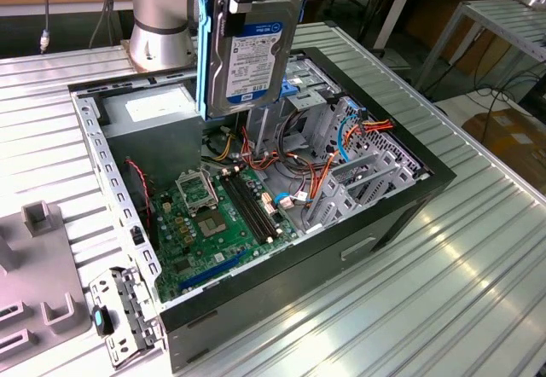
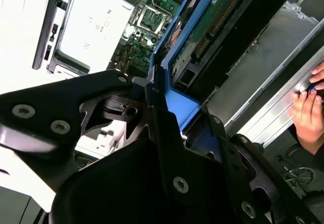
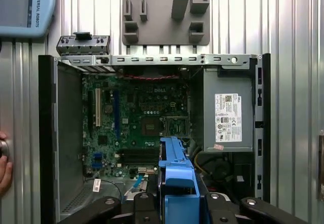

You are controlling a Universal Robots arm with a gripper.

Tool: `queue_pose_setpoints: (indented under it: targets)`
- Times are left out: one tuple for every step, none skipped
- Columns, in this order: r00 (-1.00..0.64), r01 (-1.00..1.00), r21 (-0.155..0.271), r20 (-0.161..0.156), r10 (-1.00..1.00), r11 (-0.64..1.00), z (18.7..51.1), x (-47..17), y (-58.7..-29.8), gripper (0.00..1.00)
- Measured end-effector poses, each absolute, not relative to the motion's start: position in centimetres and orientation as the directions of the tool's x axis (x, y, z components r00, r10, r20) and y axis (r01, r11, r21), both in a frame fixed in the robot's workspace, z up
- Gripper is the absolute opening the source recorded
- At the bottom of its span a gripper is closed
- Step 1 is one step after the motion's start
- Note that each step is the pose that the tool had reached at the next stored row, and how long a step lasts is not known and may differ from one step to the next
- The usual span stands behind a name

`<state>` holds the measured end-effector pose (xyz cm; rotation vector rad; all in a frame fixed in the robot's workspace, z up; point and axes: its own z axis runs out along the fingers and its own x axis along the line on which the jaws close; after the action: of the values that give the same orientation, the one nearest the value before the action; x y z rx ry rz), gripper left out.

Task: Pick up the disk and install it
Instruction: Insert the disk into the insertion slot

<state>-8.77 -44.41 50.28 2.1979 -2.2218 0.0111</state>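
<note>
Nearest in the exterior view, the ribbed counter (image 1: 444, 292) bears an open case (image 1: 375, 223) with its board (image 1: 213, 223) bared. At 12 o'clock from the board the disk (image 1: 252, 49) hangs upright above the case, the jaws clamped on its top end. A drive cage (image 1: 328, 130) stands at 2 o'clock. Farthest are the benches behind the arm base (image 1: 158, 19). In the second wrist view a hand (image 2: 309, 107) touches the counter.

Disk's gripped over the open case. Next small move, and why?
Probably a short, level shift toward the drive cage on the exterior view's right. The gripper is shut on the disk, which hangs upright above the case, not yet over the cage; orange cables crowd the cage, so keep height.
</note>
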Motion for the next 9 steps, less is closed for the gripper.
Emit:
queue_pose_setpoints:
  targets:
    - [-0.011,-1.0,0.006,0.017,-1.0,0.011,50.28,-8.77,-44.42,0.37]
    - [-0.011,-1.0,0.007,0.017,-1.0,0.011,50.28,-8.76,-44.42,0.37]
    - [-0.011,-1.0,0.007,0.017,-1.0,0.011,50.29,-8.76,-44.43,0.37]
    - [-0.011,-1.0,0.006,0.017,-1.0,0.011,50.28,-8.77,-44.43,0.37]
    - [-0.011,-1.0,0.006,0.017,-1.0,0.011,50.28,-8.77,-44.45,0.37]
    - [-0.011,-1.0,0.006,0.017,-1.0,0.011,50.29,-8.76,-44.55,0.37]
    - [-0.011,-1.0,0.006,0.017,-1.0,0.011,50.28,-8.76,-44.67,0.37]
    - [-0.011,-1.0,0.007,0.017,-1.0,0.011,50.29,-8.76,-44.8,0.37]
    - [-0.011,-1.0,0.006,0.017,-1.0,0.011,50.28,-8.76,-45.0,0.37]
